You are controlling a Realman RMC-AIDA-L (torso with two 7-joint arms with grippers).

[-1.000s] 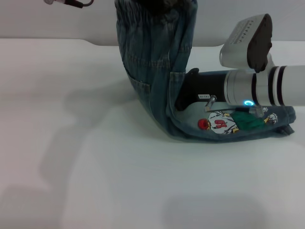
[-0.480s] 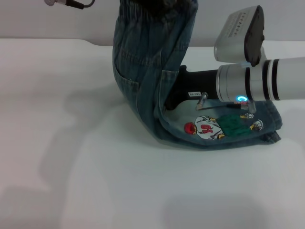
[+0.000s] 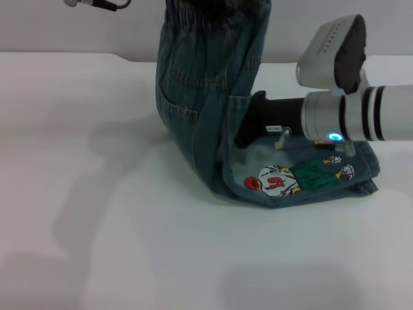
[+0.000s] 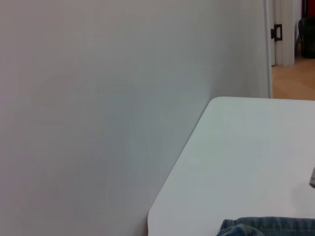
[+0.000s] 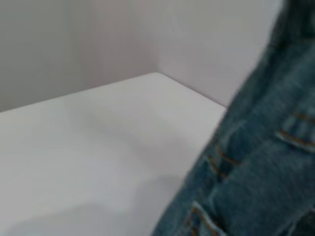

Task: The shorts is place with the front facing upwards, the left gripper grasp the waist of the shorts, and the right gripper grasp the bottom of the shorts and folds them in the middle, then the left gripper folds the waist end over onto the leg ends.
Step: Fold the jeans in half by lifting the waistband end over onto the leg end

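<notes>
In the head view the shorts hung as a tall denim column from the top edge of the frame, just right of centre, then bent at the white table and ran along it toward the right. The waist was at the very top, lifted; the left gripper showed there only as a dark shape, so whether it pinched the band could not be told. The flat part on the table carried the cartoon print, with the leg ends at the right. The right gripper reached in from the right, its black fingers hidden behind the hanging denim, their state impossible to tell.
</notes>
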